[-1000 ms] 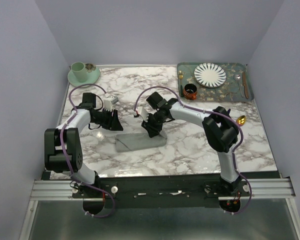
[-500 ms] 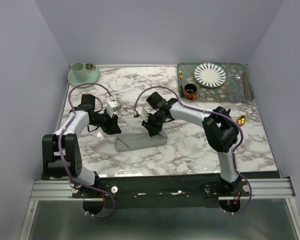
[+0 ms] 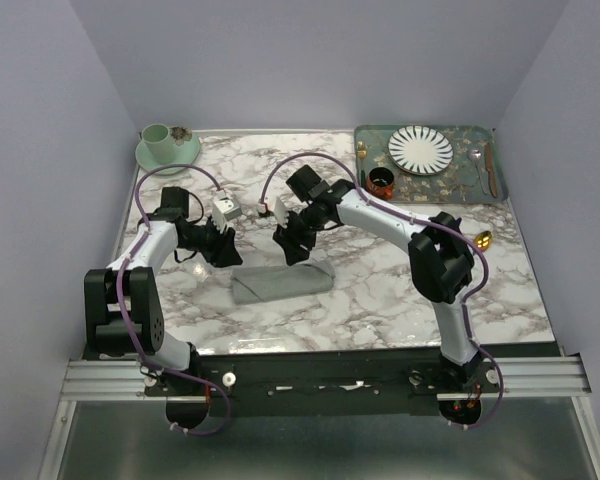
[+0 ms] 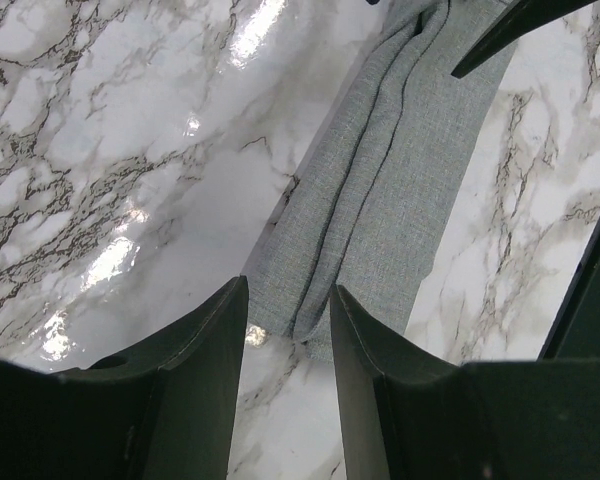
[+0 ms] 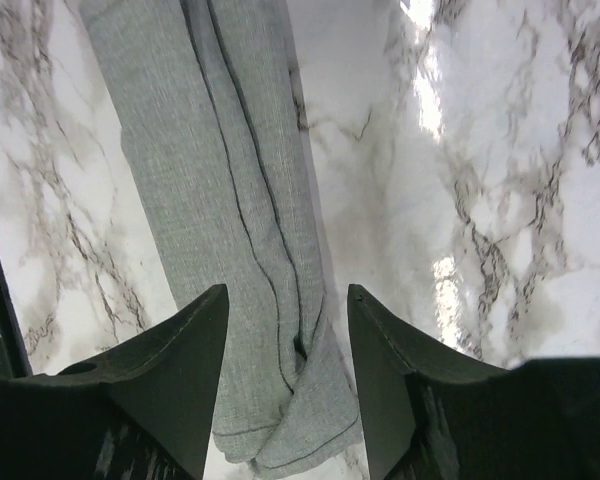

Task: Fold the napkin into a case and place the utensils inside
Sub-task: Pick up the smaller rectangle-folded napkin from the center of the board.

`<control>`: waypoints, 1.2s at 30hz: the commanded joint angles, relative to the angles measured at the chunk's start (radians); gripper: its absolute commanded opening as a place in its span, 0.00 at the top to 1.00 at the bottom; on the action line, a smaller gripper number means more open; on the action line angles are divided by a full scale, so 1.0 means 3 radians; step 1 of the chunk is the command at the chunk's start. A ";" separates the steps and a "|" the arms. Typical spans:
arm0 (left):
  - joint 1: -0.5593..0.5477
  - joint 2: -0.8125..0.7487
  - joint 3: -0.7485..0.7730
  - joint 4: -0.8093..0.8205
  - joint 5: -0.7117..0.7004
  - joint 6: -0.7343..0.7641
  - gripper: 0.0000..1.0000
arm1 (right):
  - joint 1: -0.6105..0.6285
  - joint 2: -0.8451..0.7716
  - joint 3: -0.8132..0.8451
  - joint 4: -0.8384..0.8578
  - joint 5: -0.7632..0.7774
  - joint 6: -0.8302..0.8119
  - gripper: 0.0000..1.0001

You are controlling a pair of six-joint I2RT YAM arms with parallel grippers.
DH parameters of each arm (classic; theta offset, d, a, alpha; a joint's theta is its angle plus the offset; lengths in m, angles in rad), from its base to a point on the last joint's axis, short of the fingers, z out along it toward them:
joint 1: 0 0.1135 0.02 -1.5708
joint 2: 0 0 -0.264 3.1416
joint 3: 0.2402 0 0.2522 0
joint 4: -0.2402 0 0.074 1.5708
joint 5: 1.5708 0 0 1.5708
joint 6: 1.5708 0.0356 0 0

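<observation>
Marble desk (image 3: 400, 290) bears the seemingly limp, light case (image 3: 280, 285) under the left gripper (image 4: 285, 300) and right gripper (image 5: 285, 300), both parted, empty; best pinched at its folded edge.

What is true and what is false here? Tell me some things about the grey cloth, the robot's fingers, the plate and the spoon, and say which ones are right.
1. The grey napkin is folded into a long narrow strip. True.
2. The left fingers are squeezing the napkin. False: the left fingers and the right fingers are both open above it, holding nothing.
3. The striped plate sits on the green tray. True.
4. A spoon is tucked inside the napkin. False: none shows in it, and a gold spoon lies out on the marble table, off to the right.
</observation>
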 commanded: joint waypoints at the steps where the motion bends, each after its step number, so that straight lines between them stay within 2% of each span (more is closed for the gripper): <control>1: 0.0063 -0.0131 0.0051 0.0031 0.0062 -0.0060 0.51 | -0.0001 0.0355 0.0413 -0.0527 -0.0388 -0.0299 0.41; 2: 0.0068 -0.0147 0.0031 0.0031 0.0052 -0.0070 0.51 | -0.0006 0.0396 0.0455 -0.0593 -0.0419 -0.0340 0.41; 3: 0.0073 -0.0172 0.0021 0.0041 0.0042 -0.0080 0.51 | -0.0001 0.0463 0.0491 -0.0695 -0.0440 -0.0366 0.35; 6: 0.0083 -0.0244 -0.0051 0.0118 0.0026 -0.0157 0.51 | -0.0001 0.0555 0.0557 -0.0763 -0.0471 -0.0423 0.29; 11: 0.0083 -0.0341 -0.0158 0.0154 -0.0009 -0.0218 0.51 | -0.0006 0.0714 0.0598 -0.0747 -0.0389 -0.0463 0.29; 14: 0.0088 -0.0397 -0.0199 0.0139 -0.0035 -0.0224 0.51 | -0.0006 0.0785 0.0588 -0.0748 -0.0383 -0.0494 0.32; 24: 0.0088 -0.0444 -0.0235 0.0154 -0.0035 -0.0229 0.51 | -0.0011 0.0826 0.0568 -0.0778 -0.0521 -0.0535 0.53; 29: 0.0088 -0.0413 -0.0209 0.0164 -0.0030 -0.0249 0.51 | -0.0032 0.0852 0.0634 -0.0809 -0.0583 -0.0499 0.54; 35: 0.0088 -0.0398 -0.0194 0.0200 -0.0020 -0.0285 0.51 | -0.0093 0.0888 0.0731 -0.0891 -0.0659 -0.0484 0.70; 36: 0.0088 -0.0392 -0.0194 0.0205 -0.0020 -0.0300 0.51 | -0.0108 0.0893 0.0747 -0.0901 -0.0665 -0.0484 0.78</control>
